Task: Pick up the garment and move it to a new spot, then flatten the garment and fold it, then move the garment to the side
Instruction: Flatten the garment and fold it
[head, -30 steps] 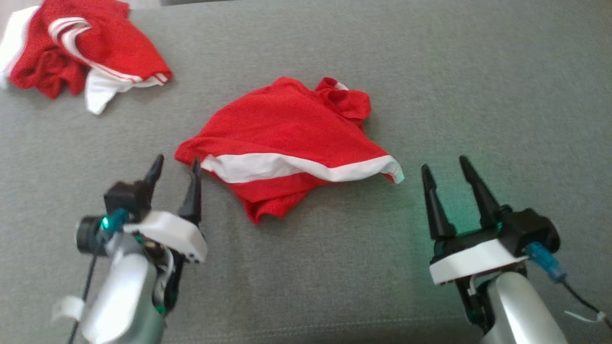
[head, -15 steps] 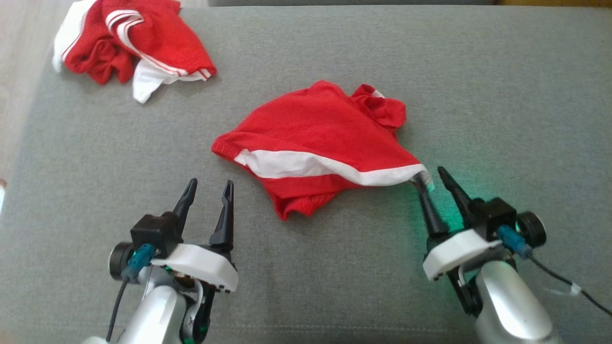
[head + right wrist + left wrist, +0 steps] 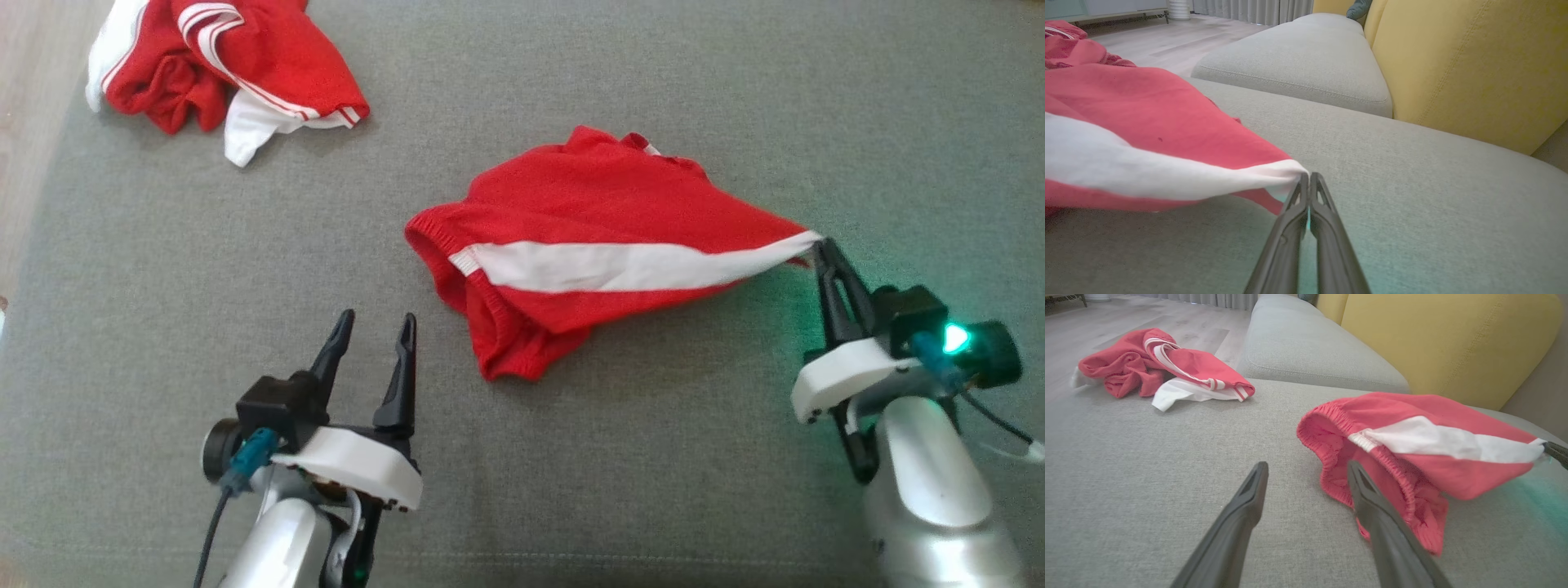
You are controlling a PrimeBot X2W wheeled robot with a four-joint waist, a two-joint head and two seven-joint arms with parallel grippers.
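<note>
Fingers spread apart before the red-and-white garment — on a grey cushion.

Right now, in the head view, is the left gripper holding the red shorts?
No, the left gripper stands open above the grey cushion, apart from the red shorts, whose corner the right gripper pinches.

A big grey sofa seat is spread wide, its cloth a bit rough. Behind it stands a fat yellow back cushion. Next to the seat, further away, lies another grey cushion with a neat seam round its edge. Past the sofa is a pale wooden floor. Far back hang light grey curtains with many folds, and a white ribbed thing stands beside them. A green glow falls on one patch of the seat.
</note>
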